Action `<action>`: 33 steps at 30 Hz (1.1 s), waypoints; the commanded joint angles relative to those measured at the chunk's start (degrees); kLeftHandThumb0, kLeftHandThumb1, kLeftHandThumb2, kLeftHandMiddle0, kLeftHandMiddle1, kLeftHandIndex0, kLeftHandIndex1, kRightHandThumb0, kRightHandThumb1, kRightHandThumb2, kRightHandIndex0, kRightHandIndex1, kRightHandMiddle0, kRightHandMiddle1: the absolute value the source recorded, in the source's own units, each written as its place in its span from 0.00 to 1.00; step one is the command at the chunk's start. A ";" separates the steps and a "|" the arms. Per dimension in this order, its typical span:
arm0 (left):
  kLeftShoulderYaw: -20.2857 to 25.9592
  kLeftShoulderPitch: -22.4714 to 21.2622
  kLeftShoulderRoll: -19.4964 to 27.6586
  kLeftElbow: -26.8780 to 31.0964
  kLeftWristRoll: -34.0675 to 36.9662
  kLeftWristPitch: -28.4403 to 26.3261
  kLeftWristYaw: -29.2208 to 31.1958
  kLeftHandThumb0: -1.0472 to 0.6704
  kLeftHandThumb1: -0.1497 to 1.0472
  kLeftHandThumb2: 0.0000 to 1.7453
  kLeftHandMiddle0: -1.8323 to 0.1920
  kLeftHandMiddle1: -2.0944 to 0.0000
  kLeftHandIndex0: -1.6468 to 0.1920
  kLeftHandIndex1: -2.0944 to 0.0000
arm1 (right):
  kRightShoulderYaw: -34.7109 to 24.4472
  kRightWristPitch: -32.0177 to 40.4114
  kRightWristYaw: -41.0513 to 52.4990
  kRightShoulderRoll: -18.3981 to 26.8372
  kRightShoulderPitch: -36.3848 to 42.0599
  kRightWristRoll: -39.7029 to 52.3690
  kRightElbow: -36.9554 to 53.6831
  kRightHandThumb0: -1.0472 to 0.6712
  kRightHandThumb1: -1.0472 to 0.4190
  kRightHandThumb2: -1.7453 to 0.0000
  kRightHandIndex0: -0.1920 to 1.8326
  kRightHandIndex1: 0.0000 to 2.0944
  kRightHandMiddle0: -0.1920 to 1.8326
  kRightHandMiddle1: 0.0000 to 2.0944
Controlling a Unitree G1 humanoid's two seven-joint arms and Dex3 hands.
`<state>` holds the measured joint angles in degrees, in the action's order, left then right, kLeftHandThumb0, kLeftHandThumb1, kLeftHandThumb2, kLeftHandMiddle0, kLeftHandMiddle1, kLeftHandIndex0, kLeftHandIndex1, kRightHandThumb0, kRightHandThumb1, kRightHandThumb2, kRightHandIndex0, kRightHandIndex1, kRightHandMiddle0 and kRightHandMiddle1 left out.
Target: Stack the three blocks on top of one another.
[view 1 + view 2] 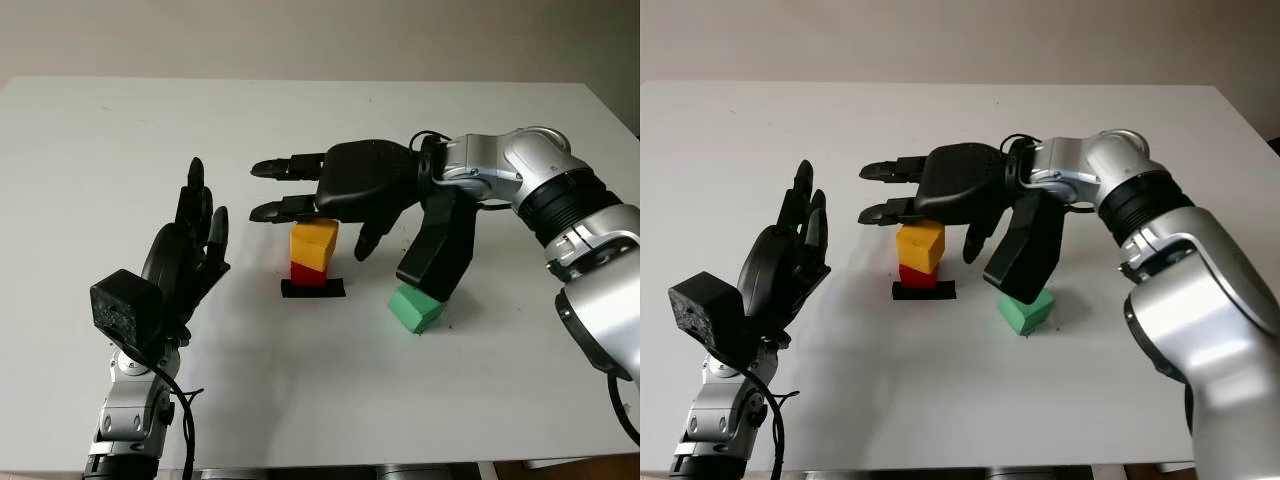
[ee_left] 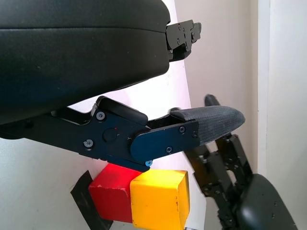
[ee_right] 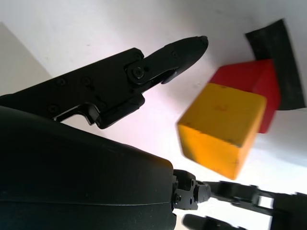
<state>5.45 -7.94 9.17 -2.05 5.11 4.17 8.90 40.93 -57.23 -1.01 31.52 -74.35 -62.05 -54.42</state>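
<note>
On the matte white table (image 1: 120, 120), a yellow block (image 1: 313, 246) sits on a red block (image 1: 306, 275), which stands on a flat black strip that looks like tape. Both blocks are smooth, plain cubes, and the yellow one is turned a little against the red one beneath it, so its corners overhang. The green block (image 1: 415, 308), another smooth cube, lies on the table just to the right of the stack, apart from it. The right hand (image 1: 345, 195), a glossy black shell on a silver metal arm, hovers directly above the yellow block, open and holding nothing; in the right wrist view its jointed black fingers (image 3: 158, 64) reach out past the block without touching it. The left hand (image 1: 190, 250) is raised upright to the left of the stack, open, its palm toward the blocks, with a textured rubbery fingertip pad (image 2: 216, 122) seen near the yellow cube.
</note>
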 commanded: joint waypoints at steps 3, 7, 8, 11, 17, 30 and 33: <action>-0.16 -0.56 -0.36 -0.49 -0.12 0.44 -0.16 0.14 1.00 0.37 1.00 0.99 1.00 1.00 | -1.97 0.47 0.95 1.16 -2.30 2.95 0.07 0.20 0.12 0.97 0.00 0.00 0.02 0.04; -0.07 -0.77 -0.42 -0.87 -0.20 0.65 -0.21 0.14 1.00 0.36 1.00 0.99 1.00 1.00 | -4.72 2.06 3.87 1.97 -2.75 7.28 0.57 0.18 0.11 0.97 0.00 0.00 0.01 0.03; -0.08 -0.81 -0.35 -0.95 -0.19 0.69 -0.07 0.14 1.00 0.36 1.00 0.99 1.00 1.00 | -5.51 2.50 4.87 2.32 -2.82 8.42 0.98 0.18 0.11 0.97 0.00 0.00 0.01 0.03; -0.04 -0.86 -0.20 -1.04 -0.07 0.72 0.24 0.14 1.00 0.37 1.00 1.00 1.00 1.00 | -9.10 4.13 9.71 3.53 -2.24 14.20 2.26 0.18 0.12 0.97 0.00 0.00 0.00 0.02; 0.41 -1.08 -0.34 -1.59 0.42 1.18 0.31 0.14 1.00 0.37 1.00 1.00 1.00 1.00 | -18.97 13.77 23.29 7.55 3.32 29.82 10.00 0.19 0.12 0.97 0.01 0.01 0.07 0.06; 2.30 -1.92 1.43 -3.08 2.51 2.20 2.72 0.15 1.00 0.37 1.00 1.00 1.00 1.00 | -37.36 31.78 34.45 19.41 32.71 47.58 37.29 0.22 0.12 0.97 0.06 0.03 0.21 0.10; 2.60 -2.20 1.86 -3.15 2.73 1.99 3.05 0.15 1.00 0.37 1.00 0.99 1.00 1.00 | -42.09 35.27 34.49 21.60 42.37 48.30 46.48 0.22 0.10 0.96 0.06 0.03 0.21 0.10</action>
<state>7.67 -9.59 10.57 -5.45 7.47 5.81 11.62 0.96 -23.31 33.40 51.70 -35.32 -14.61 -12.14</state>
